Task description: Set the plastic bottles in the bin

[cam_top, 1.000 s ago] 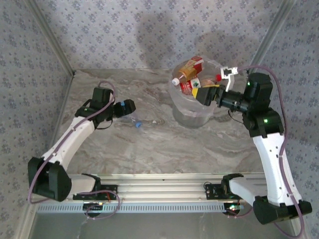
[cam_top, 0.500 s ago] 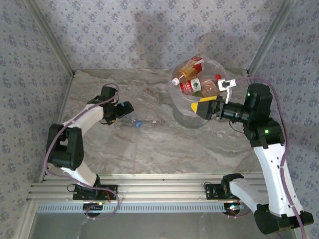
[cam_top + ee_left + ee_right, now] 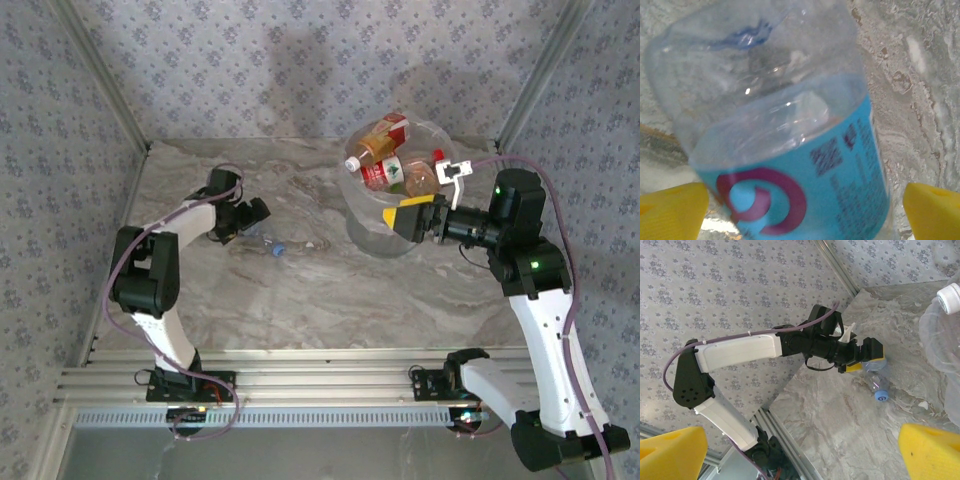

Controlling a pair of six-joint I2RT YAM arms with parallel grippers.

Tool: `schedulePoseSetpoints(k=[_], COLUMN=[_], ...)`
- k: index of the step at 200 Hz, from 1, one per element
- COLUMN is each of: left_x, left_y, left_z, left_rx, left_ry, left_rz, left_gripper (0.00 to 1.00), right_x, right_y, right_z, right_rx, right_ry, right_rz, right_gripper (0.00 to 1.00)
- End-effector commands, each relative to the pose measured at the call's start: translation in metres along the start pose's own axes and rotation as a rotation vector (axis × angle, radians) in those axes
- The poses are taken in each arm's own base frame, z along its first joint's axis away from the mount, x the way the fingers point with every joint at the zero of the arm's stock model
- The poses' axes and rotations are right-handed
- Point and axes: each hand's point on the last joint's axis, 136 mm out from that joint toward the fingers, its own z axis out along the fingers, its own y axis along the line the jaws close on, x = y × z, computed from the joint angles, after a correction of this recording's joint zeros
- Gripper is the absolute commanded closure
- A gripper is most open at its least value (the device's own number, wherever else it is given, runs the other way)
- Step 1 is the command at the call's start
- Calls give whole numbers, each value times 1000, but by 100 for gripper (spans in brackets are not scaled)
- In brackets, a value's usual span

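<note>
Bottle (image 3: 266,243) with blue label (image 3: 805,195) and blue cap (image 3: 279,249) lying flat on worktop (image 3: 330,290), left of centre, well apart from bin (image 3: 375,235). Left end effector (image 3: 250,216) right over its base end, spread wide, nothing gripped. In wrist view, yellow fingertips (image 3: 670,212) on either side of label, body between them, no squeeze visible. Long axis running from under left end effector toward near right, cap pointing away from arm, so straddled across the width. Good line-up for closing on the label. Probable next step: lower slightly, close, carry right to bin. Risk: smooth round body rolling or slipping out. Right end effector (image 3: 415,216) also wide and empty, parked just beside near rim of bin, far from this bottle. Left arm clearly nearer. Other bottles (image 3: 392,170) heaped in bin already, orange and red labels, above rim. Seemingly last one on worktop.
</note>
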Motion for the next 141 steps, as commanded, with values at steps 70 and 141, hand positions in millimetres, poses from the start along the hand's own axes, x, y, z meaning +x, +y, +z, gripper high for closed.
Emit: schedulePoseSetpoints(k=[70,141], left_x=[-18,-9], left_y=[-15,-70], left_z=[7,-47], left_rx=[78,355], left_ry=[-24,-50], left_rz=[-1,173], left_gripper=[24,38], right_x=[14,13], right_y=[6,5], right_z=[0,13], right_rx=[-27,-18], right_ry=[46,46], right_rz=[14,14], right_gripper=[0,0])
